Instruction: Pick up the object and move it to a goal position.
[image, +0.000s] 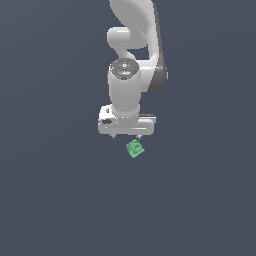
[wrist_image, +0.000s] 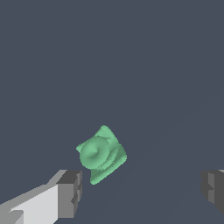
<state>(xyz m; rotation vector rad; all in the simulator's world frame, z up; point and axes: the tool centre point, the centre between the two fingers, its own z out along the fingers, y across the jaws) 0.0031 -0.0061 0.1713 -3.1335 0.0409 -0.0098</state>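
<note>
Green block (image: 135, 148) sits turned cornerwise on the dark grey floor (image: 55, 200), just below my white claw (image: 126, 135) in the exterior view and a touch toward that view's right. My wrist camera shows more — a rounded ring-like bump on the block's face (wrist_image: 101, 154), and my two grey fingertips (wrist_image: 70, 192) spread wide, holding nothing — the block lies ahead of them, untouched.

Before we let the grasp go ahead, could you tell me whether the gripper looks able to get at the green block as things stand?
Probably yes: the gripper is open, wider than the green block, and nothing lies between them. The block sits off the fingers' line, though.
</note>
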